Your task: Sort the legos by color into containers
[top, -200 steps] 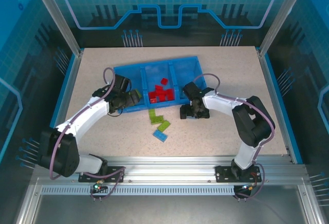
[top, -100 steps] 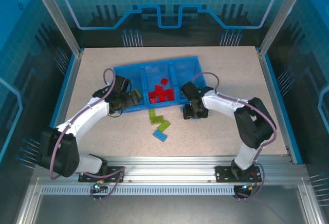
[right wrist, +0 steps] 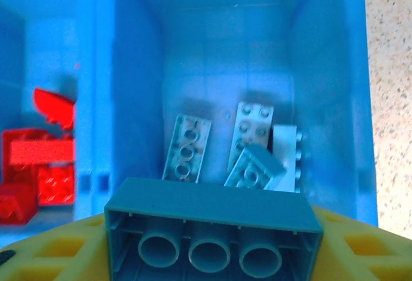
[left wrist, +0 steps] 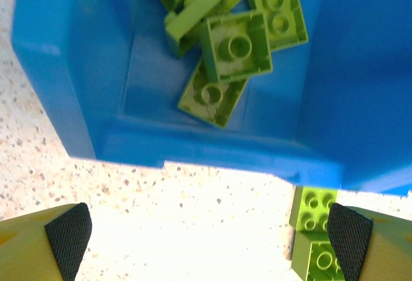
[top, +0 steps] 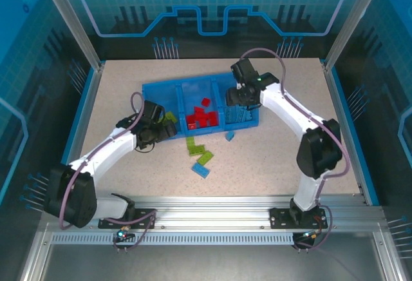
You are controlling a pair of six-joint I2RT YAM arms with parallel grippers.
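The bright-blue tray [top: 153, 92] has three containers side by side. Lime green legos [left wrist: 235, 46] lie in the left one, red legos [top: 203, 118] in the middle one, light blue legos [right wrist: 187, 147] in the right one. Above the right compartment my right gripper [top: 240, 100] is shut on a long light blue brick [right wrist: 212, 203], hollow underside toward the camera. My left gripper [top: 166, 127] hangs open and empty at the left compartment's near wall, over bare table [left wrist: 193, 223]. Three green bricks [top: 192, 144] [top: 205, 158] and two blue ones [top: 201, 171] [top: 230, 136] lie loose in front of the tray.
A green brick [left wrist: 312, 211] sits on the table right beside my left gripper's right fingertip [left wrist: 351, 237]. Metal posts [top: 71, 20] and glass walls enclose the table. The table's right half [top: 296, 94] has open room.
My right arm has lifted off the table with the light blue brick and swung back over the right compartment. The left gripper drew slightly back from the tray, still open.
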